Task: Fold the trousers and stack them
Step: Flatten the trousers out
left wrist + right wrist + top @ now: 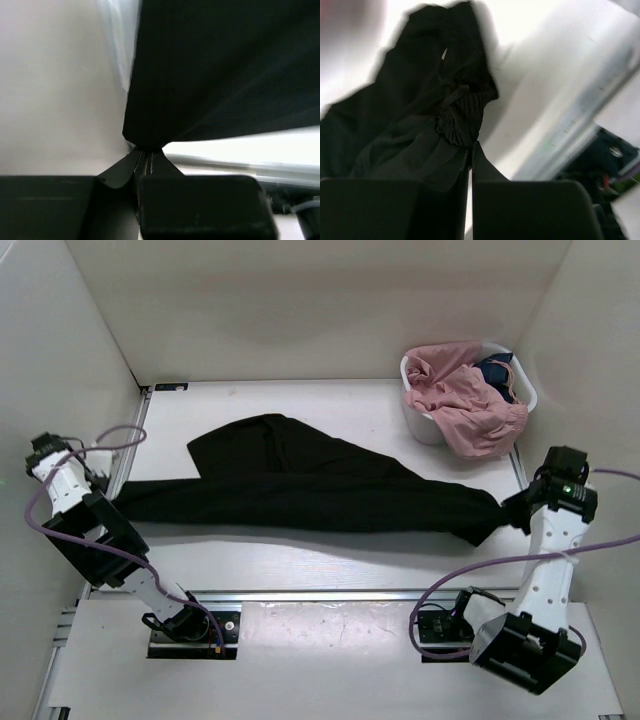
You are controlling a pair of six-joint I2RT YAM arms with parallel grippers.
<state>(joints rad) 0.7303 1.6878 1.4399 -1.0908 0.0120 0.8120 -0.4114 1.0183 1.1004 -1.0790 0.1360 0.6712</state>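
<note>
While the left gripper [146, 150] is pinching a pointed corner of the trousers [225, 65] between jaws pressed together, the black cloth is fanning up and to the right from the fingertips and filling the upper right of the left wrist view. Seen from above, this gripper is sitting at the left edge of the table [330, 565], close to the left wall [60, 340], and is holding the left end of the garment.

The right gripper [470, 146] is likewise clamping down with its jaws fully together, and black fabric is caught between them. Just beyond its fingertips a ribbed band [465, 107] with a cord [454, 97] is bunching up. It is possibly a waistband, though the blur is making that hard to settle. A small white label [444, 53] is showing farther up the cloth.

In the overhead view the right gripper is gripping the right end of the trousers [300, 485]. They are stretching in a long band across the middle of the table from left to right, with a loose hump of fabric bulging toward the far side, left of centre.

Well apart from them, in the far right corner, a white basket [424, 425] is standing. A pink garment [465, 405] is spilling over its near rim and a dark blue garment [497, 370] is lying at its far side. Purple cables [480, 570] are looping from both arms.
</note>
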